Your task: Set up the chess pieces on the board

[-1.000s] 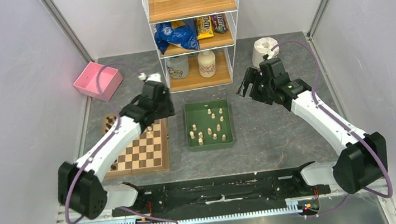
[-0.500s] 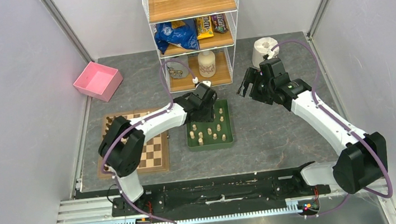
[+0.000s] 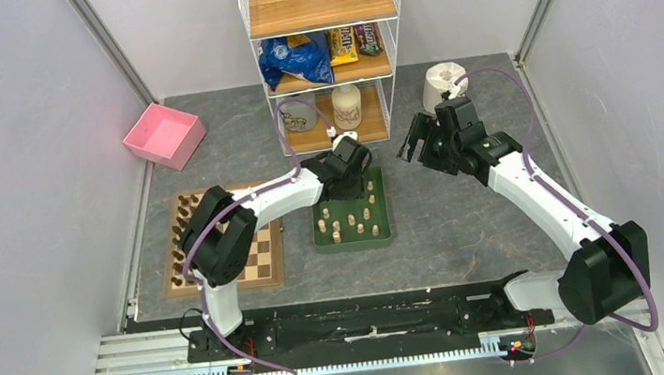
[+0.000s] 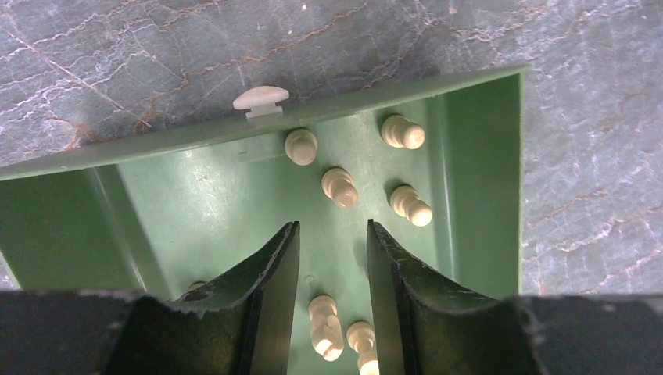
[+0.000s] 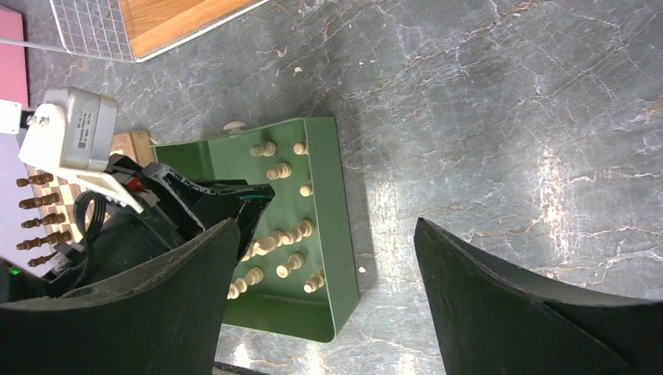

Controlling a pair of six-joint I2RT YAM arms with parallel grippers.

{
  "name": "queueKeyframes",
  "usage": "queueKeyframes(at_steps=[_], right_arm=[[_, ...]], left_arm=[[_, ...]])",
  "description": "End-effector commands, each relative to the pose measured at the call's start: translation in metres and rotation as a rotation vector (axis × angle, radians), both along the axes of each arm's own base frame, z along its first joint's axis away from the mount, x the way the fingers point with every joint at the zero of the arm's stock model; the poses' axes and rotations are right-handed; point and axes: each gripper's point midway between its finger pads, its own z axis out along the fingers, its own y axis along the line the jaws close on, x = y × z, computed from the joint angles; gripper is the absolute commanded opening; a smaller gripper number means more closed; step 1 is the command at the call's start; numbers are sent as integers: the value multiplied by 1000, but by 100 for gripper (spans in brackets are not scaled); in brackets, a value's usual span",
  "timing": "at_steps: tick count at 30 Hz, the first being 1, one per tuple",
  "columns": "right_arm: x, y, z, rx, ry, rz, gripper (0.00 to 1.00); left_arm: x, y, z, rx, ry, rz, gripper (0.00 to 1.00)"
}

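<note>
Several cream chess pieces [image 3: 351,223] stand in a green tray [image 3: 353,240] right of the board [image 3: 265,252]. Dark chess pieces [image 3: 178,241] line the board's left edge. My left gripper [image 3: 353,174] hangs over the tray's far end, open but fairly narrow. In the left wrist view this gripper [image 4: 333,228] holds nothing, and two cream pieces [image 4: 324,328] show on the tray floor below the gap, while others [image 4: 339,187] stand ahead of it. My right gripper [image 3: 412,148] hovers wide open and empty beyond the tray's far right corner, its jaws [image 5: 327,234] far apart.
A wire shelf rack [image 3: 327,56] with snacks and jars stands behind the tray. A pink box [image 3: 164,135] sits at the back left and a paper roll [image 3: 442,81] at the back right. A small pale cap-shaped bit [image 4: 260,99] lies just outside the tray's far wall.
My left arm swung from the board's far end rightwards to the tray, and its jaws have narrowed. The right arm has stayed still.
</note>
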Motion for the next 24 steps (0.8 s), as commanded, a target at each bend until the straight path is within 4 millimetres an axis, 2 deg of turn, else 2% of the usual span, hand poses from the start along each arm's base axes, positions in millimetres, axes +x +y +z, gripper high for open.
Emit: queueKeyframes(at_steps=[1,24], right_arm=[[10,-3,19,-5,-56,-10,91],[9,-5,18,-7,-55,-6,91]], left_arm=[[20,-12,12,-36,-60,69,43],[28,-14,-4,-12,-45,109,41]])
